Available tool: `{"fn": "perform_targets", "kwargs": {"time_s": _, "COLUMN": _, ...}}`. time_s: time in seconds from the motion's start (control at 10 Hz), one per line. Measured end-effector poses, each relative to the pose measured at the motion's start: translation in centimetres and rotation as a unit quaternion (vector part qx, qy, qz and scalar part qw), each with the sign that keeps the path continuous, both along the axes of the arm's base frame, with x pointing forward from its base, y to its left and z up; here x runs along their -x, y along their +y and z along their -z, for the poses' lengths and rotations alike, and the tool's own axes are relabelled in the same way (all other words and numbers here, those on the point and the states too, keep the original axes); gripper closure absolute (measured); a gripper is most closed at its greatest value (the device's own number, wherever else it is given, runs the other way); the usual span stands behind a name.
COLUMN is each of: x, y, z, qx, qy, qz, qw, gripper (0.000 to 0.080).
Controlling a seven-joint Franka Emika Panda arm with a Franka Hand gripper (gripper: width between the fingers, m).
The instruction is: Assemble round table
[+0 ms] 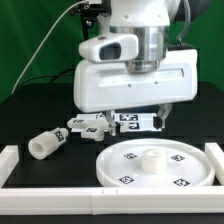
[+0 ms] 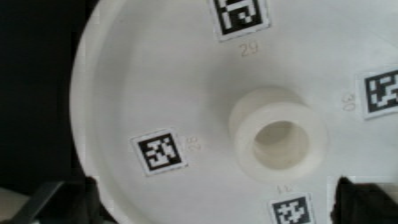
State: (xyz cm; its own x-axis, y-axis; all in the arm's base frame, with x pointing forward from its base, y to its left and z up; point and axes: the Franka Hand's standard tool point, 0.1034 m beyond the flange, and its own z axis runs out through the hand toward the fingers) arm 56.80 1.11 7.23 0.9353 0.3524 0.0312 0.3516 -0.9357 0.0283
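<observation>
At the exterior view's left, a white raised rail (image 1: 8, 160) borders the black table (image 1: 30, 115). Just inside it, a short thick white plastic cylindrical leg (image 1: 45, 145) lies on its side, well apart from everything it must join. Moving right, one white tagged cross-shaped piece sits under the arm. In the wrist view the two-finger gripper (image 2: 214, 205) shows its dark fingers (image 2: 57, 200) spread wide with nothing between them, so we read it as unclenched and empty. Further right, the large rimmed round white plastic disc (image 1: 108, 166) (image 2: 160, 80) lies flat near the front rail, with its raised central socket (image 1: 150, 160) (image 2: 285, 140) facing up. We judge that the step in hand is moving away from the disc, toward the other parts. To do it well, we would stay clear of the socket, keep the jaws above the rim, and move off smoothly so the disc does not skid. As for containers, the disc's rim makes a shallow dish, and it holds nothing loose. Only tags and the hollow socket show, and the socket appears empty.
</observation>
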Motion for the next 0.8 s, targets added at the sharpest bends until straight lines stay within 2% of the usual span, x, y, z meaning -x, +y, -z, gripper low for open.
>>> {"fn": "perform_targets", "kwargs": {"time_s": 0.2, "x": 0.1, "y": 0.0, "z": 0.2, "qx": 0.0, "qy": 0.002, "qz": -0.001, "qw": 1.0, "gripper": 0.015}}
{"fn": "perform_targets", "kwargs": {"time_s": 0.3, "x": 0.2, "y": -0.6, "z": 0.1, "qx": -0.003, "qy": 0.002, "qz": 0.012, "qw": 1.0, "gripper": 0.015}}
{"fn": "perform_targets", "kwargs": {"time_s": 0.4, "x": 0.4, "y": -2.6, "z": -0.4, "qx": -0.006, "qy": 0.001, "qz": 0.043, "qw": 0.999, "gripper": 0.015}}
{"fn": "perform_targets", "kwargs": {"time_s": 0.6, "x": 1.4, "y": -5.5, "z": -2.4, "qx": -0.008, "qy": -0.002, "qz": 0.118, "qw": 0.993, "gripper": 0.015}}
{"fn": "perform_targets", "kwargs": {"time_s": 0.7, "x": 2.6, "y": -7.1, "z": -2.5, "qx": -0.013, "qy": -0.001, "qz": 0.179, "qw": 0.984, "gripper": 0.015}}
{"fn": "perform_targets", "kwargs": {"time_s": 0.8, "x": 2.9, "y": -7.6, "z": -2.4, "qx": -0.017, "qy": -0.003, "qz": 0.204, "qw": 0.979, "gripper": 0.015}}
